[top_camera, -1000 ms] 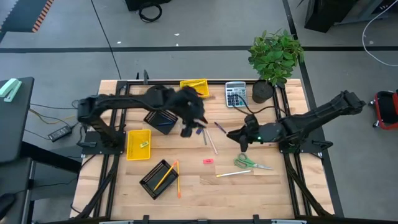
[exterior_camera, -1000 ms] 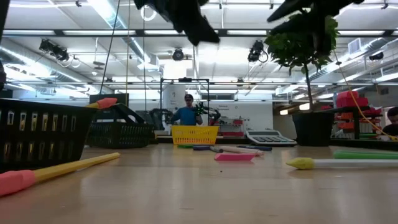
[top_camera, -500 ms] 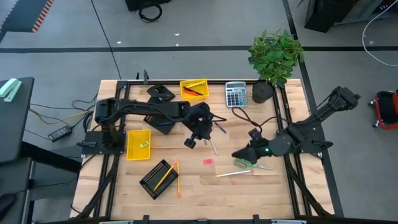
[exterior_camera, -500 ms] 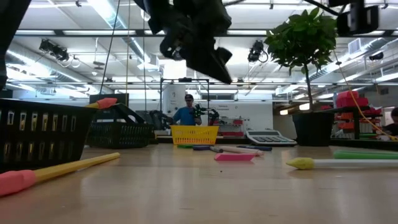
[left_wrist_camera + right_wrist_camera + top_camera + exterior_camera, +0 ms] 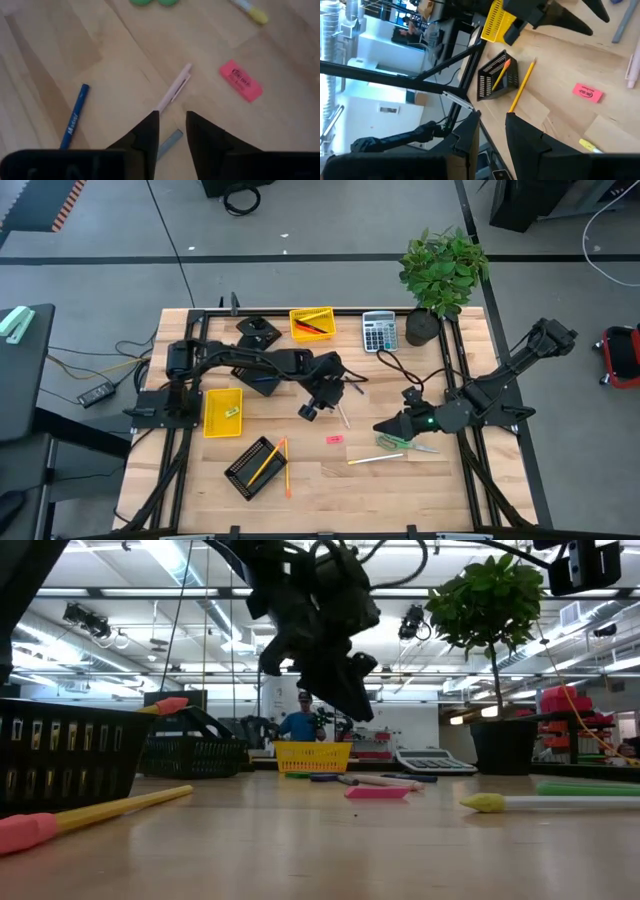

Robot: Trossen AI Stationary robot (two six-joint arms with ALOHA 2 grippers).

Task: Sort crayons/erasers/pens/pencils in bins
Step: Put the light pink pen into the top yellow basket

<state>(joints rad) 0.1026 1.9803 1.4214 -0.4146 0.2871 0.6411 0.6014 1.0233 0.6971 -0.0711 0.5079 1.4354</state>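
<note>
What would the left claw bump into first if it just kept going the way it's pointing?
Most likely the pale pink pen lying on the wooden table. The left gripper points down at it with fingers parted, a grey stick showing between them. Depth is hard to judge, so it could meet that first.

Bare wood lies open along the near edge of the light wooden table [image 5: 400,485], right of the near black wire-mesh bin [image 5: 252,468] and the long orange pencil [image 5: 286,467] beside it. The middle is crowded: a flat pink eraser [image 5: 335,439], a yellow-capped white stick [image 5: 375,459], green-handled scissors [image 5: 404,443] and a slim pale-pink pen [image 5: 173,93] lie close together. The far edge is blocked by a yellow plastic bin [image 5: 312,323], a grey calculator [image 5: 379,332] and a leafy green potted plant [image 5: 441,275].
</note>
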